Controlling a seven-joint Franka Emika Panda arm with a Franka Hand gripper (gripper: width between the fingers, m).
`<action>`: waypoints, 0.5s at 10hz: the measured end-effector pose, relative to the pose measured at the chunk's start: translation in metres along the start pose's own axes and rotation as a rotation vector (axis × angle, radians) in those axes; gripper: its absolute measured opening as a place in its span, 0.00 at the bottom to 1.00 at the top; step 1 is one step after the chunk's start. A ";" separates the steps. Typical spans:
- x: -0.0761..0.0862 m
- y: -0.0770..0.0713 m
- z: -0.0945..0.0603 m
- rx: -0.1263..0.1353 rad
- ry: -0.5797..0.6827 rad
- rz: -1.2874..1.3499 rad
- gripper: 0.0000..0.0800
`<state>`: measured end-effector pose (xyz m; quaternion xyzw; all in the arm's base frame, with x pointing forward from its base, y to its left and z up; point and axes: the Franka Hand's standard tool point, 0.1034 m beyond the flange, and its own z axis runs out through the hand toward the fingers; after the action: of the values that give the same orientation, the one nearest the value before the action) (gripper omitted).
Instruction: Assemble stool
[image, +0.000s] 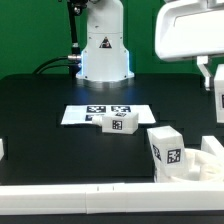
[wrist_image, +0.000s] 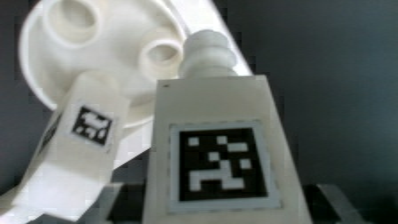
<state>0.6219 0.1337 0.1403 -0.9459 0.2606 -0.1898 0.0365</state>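
The marker board (image: 85, 114) lies flat on the black table (image: 40, 110). One tagged leg (image: 120, 122) lies at the board's front edge. A second leg (image: 167, 152) sits off the board, toward the exterior view's right. The wrist view is filled by the round seat (wrist_image: 89, 45) behind two tagged blocks (wrist_image: 222, 150). The gripper (image: 216, 92) hangs high, well right of the board in the exterior view. Its jaw opening is a bit under half.

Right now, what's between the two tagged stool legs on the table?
Nothing. The exterior view shows bare black table between the far leg, at the edge of the marker board, and the near leg by the front rail.
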 end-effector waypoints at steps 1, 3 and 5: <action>0.006 0.003 0.007 -0.008 0.013 -0.074 0.42; 0.021 0.006 0.012 -0.014 0.036 -0.154 0.42; 0.018 0.005 0.013 -0.012 0.031 -0.152 0.42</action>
<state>0.6389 0.1201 0.1339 -0.9601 0.1899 -0.2050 0.0123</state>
